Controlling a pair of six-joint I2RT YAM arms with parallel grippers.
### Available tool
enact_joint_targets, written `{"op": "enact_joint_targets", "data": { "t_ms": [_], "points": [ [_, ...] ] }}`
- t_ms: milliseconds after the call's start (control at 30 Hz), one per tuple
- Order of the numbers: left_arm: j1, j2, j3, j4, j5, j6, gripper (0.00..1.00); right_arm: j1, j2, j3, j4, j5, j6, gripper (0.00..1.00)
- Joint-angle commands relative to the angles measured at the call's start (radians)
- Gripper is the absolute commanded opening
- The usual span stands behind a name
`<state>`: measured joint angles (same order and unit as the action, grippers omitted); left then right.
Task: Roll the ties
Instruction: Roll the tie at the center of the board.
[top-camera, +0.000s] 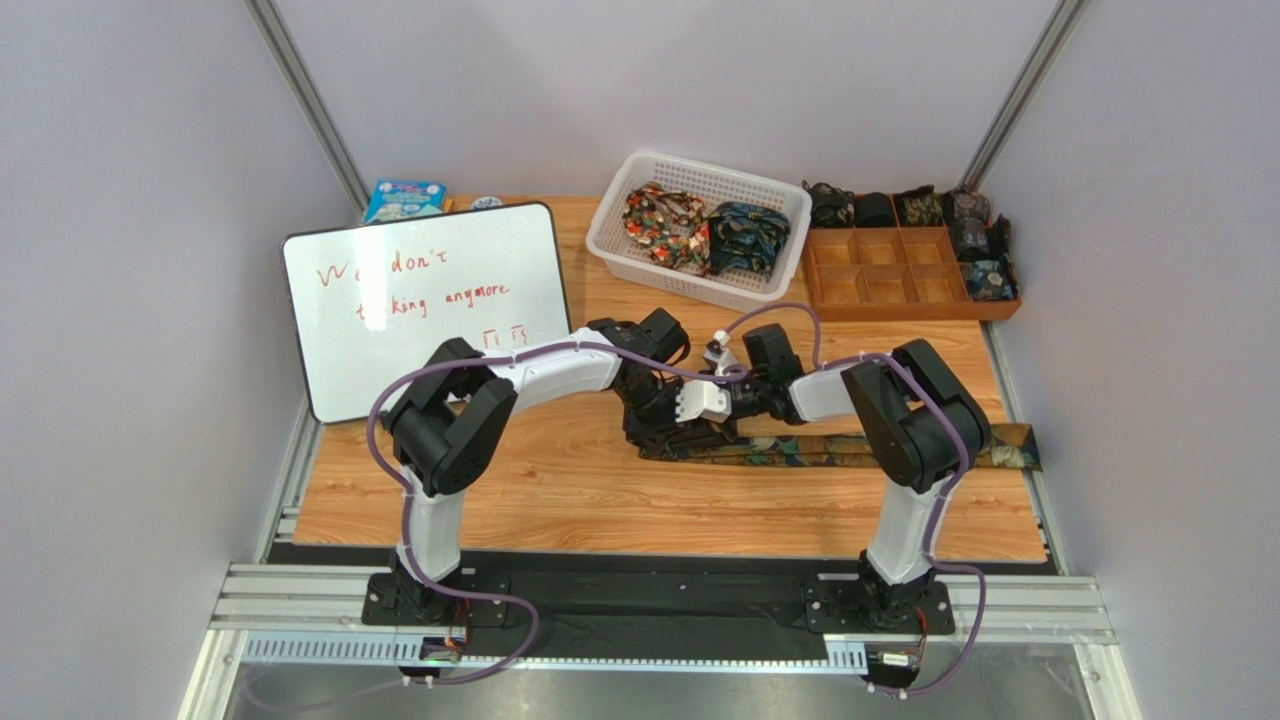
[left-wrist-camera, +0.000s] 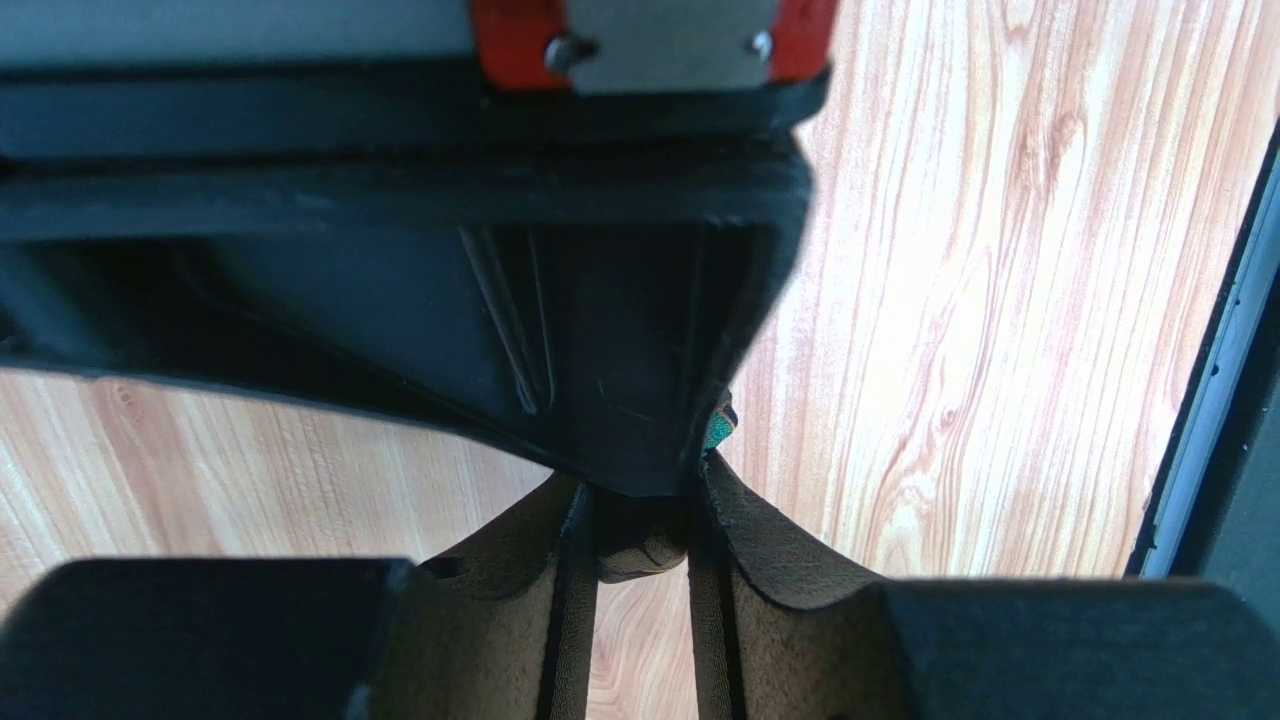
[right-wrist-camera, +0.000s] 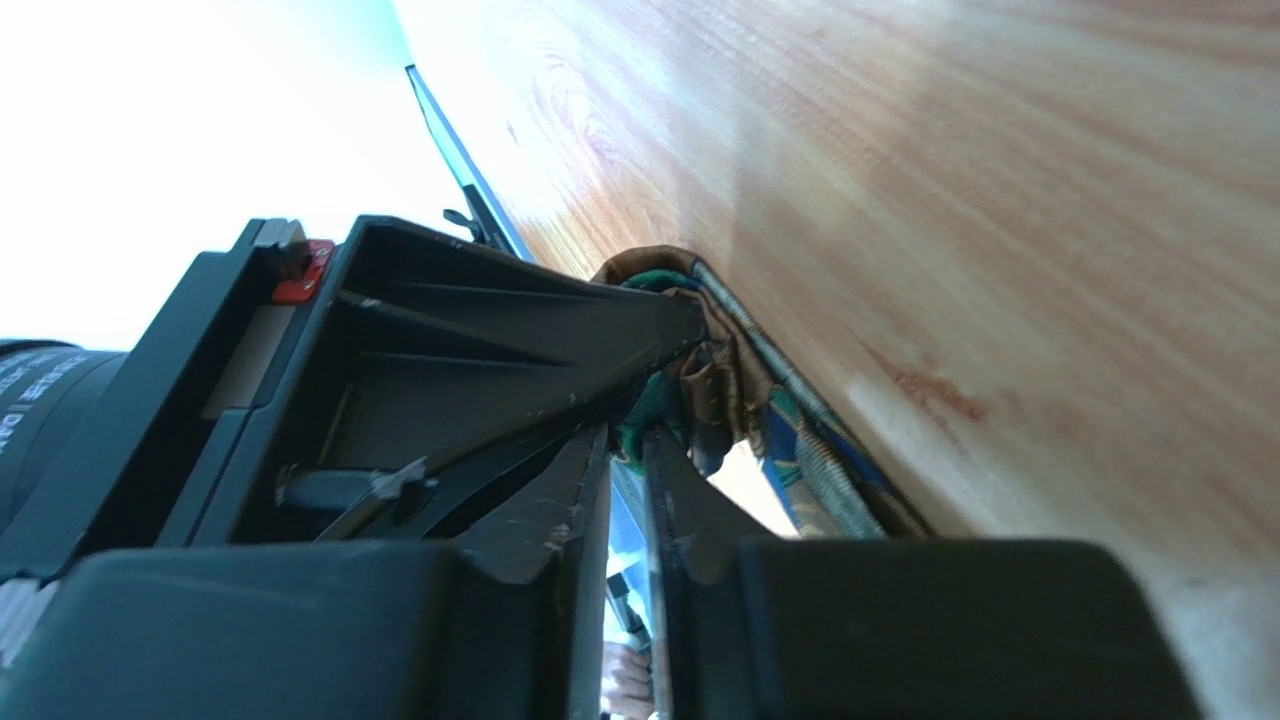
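One dark patterned tie (top-camera: 887, 450) lies flat along the table, stretching right to the table's edge. Its left end is bunched into a small roll where both grippers meet. My left gripper (top-camera: 672, 411) is shut on that rolled end, and brown fabric (left-wrist-camera: 649, 549) shows between its fingertips (left-wrist-camera: 643, 518). My right gripper (top-camera: 718, 399) faces it from the right, and its nearly closed jaws (right-wrist-camera: 646, 435) pinch green and brown tie fabric (right-wrist-camera: 703, 393). Two bunched ties (top-camera: 669, 225) (top-camera: 748, 237) lie in the white basket (top-camera: 624, 258). Several small rolled ties (top-camera: 977, 240) sit in the wooden tray (top-camera: 899, 308).
A whiteboard (top-camera: 428, 308) with red writing lies at the back left, with a blue box (top-camera: 403, 198) behind it. The basket and tray stand along the back edge. The right wall is near the tie's far end (top-camera: 1022, 447).
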<state>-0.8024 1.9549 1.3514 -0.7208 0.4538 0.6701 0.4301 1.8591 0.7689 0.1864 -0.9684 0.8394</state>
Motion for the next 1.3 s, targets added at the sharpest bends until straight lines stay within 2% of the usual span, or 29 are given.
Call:
{"op": "enact_joint_targets", "data": {
  "t_ms": [0,167,400,700,933,1200,1233,1267],
  "points": [
    [0.000,0.024,0.034,0.012,0.042,-0.010,0.31,0.015,0.038,0.029,-0.004,-0.003,-0.028,0.13],
    [0.002,0.021,0.032,0.011,0.043,-0.012,0.31,0.009,0.035,0.036,-0.028,-0.004,-0.043,0.00],
    [0.008,-0.001,0.017,0.021,0.048,-0.014,0.36,-0.036,0.023,0.052,-0.137,0.017,-0.109,0.00],
    [0.038,-0.074,-0.035,0.053,0.074,-0.023,0.69,-0.057,0.049,0.064,-0.271,0.065,-0.195,0.00],
    [0.080,-0.166,-0.107,0.138,0.097,-0.084,0.80,-0.068,0.035,0.081,-0.358,0.103,-0.267,0.00],
    [0.098,-0.221,-0.218,0.302,0.171,-0.194,0.83,-0.067,0.045,0.102,-0.433,0.171,-0.330,0.00],
    [0.098,-0.220,-0.225,0.325,0.195,-0.198,0.88,-0.067,0.046,0.105,-0.438,0.180,-0.336,0.00],
    [0.098,-0.218,-0.245,0.336,0.210,-0.199,0.89,-0.067,0.049,0.107,-0.446,0.189,-0.338,0.00]
  ]
}}
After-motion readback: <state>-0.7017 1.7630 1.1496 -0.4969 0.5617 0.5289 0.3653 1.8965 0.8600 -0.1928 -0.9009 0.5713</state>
